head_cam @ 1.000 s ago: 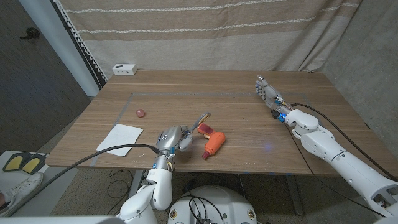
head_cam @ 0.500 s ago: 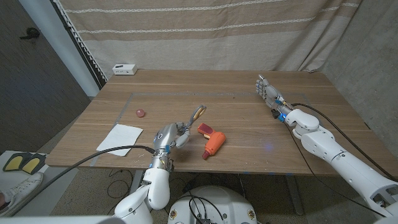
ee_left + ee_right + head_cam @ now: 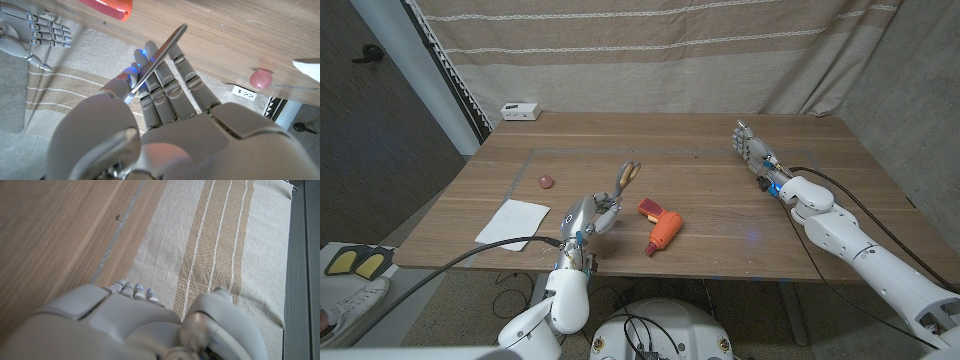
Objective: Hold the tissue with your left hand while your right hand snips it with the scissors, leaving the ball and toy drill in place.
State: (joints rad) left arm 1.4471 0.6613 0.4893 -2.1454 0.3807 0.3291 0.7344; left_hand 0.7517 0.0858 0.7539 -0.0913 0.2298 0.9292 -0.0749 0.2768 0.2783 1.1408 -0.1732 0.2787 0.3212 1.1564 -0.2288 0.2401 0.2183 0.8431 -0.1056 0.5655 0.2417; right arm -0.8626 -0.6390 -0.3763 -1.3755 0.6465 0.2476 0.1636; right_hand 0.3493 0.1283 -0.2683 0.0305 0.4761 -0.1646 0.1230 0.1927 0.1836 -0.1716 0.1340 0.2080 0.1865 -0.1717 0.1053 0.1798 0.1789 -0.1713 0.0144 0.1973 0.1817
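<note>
In the head view, the left hand (image 3: 590,216) is raised over the near edge of the wooden bench (image 3: 700,170) and grips the scissors (image 3: 627,178), whose orange handles stick up and away from its fingers. The tissue (image 3: 513,222) lies flat near the bench's near left corner, apart from the hand. The pink ball (image 3: 545,182) sits just beyond the tissue. The orange toy drill (image 3: 661,225) lies just beside the left hand, on its right. The right hand (image 3: 748,147) stands upright at the far right of the bench, fingers straight and close together, holding nothing. A white box (image 3: 521,111) rests at the far left corner.

In the left wrist view, the left hand's fingers (image 3: 170,87) and thumb pinch the metal blade of the scissors (image 3: 161,54); the ball (image 3: 261,79) shows on the bench.

In the right wrist view, the right hand (image 3: 135,315) is empty, its fingertips (image 3: 135,289) pointing towards a striped curtain (image 3: 220,240).
</note>
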